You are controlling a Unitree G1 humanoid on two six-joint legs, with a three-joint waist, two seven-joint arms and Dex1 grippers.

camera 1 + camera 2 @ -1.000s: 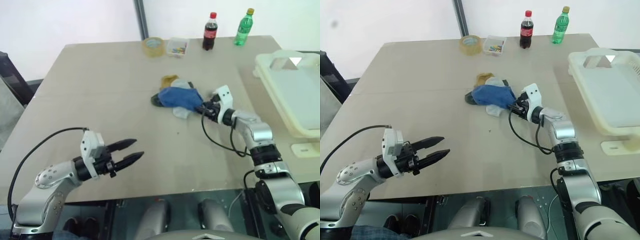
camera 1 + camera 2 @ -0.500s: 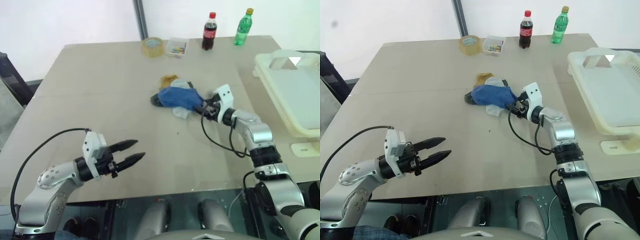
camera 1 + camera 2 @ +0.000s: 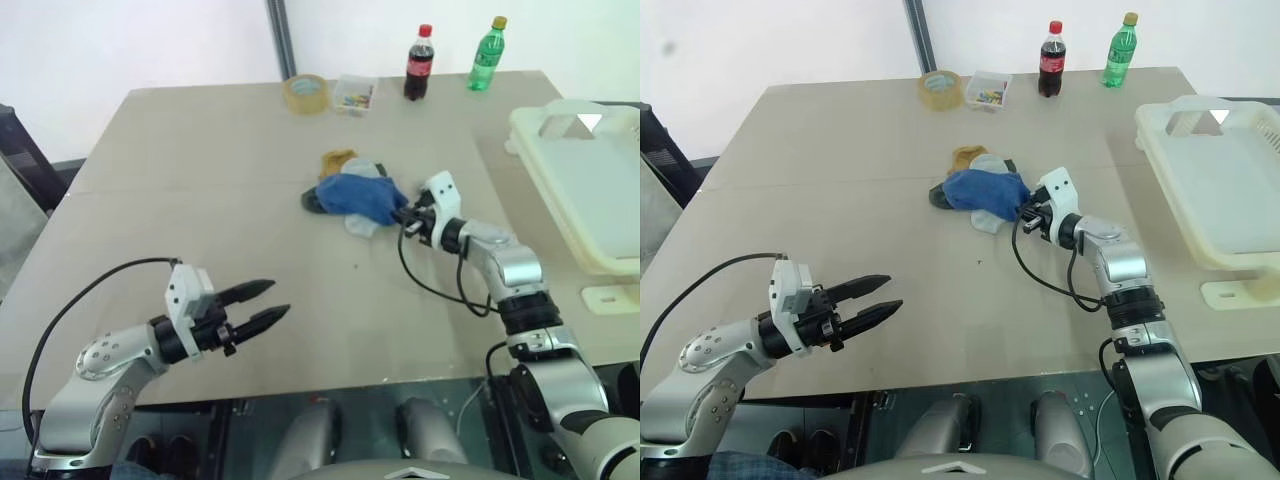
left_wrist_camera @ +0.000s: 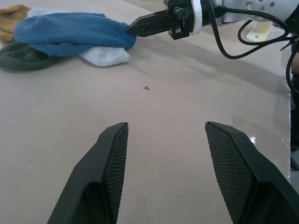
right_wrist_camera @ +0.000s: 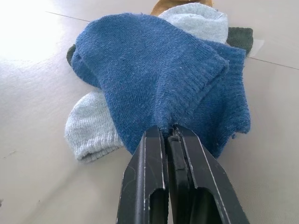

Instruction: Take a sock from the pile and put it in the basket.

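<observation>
Since the earlier frame, the right gripper (image 5: 169, 135) has closed from open onto the blue sock (image 5: 163, 79) at the right edge of the pile (image 3: 355, 195); you can see fabric pinched between its 2 fingers. Your left gripper (image 4: 166, 140) hangs open above bare table (image 3: 200, 180). Find the basket (image 3: 585, 190) at the table's right edge. Note 2 bottles (image 3: 420, 62), a tape roll (image 3: 306, 93) and a clear box (image 3: 354, 94) along the far edge, before a white wall (image 3: 130, 40).

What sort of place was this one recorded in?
Probably a lab or test room set up for laundry sorting: a plain table against a bare white wall, with a sock pile, a basket and a tape roll.
</observation>
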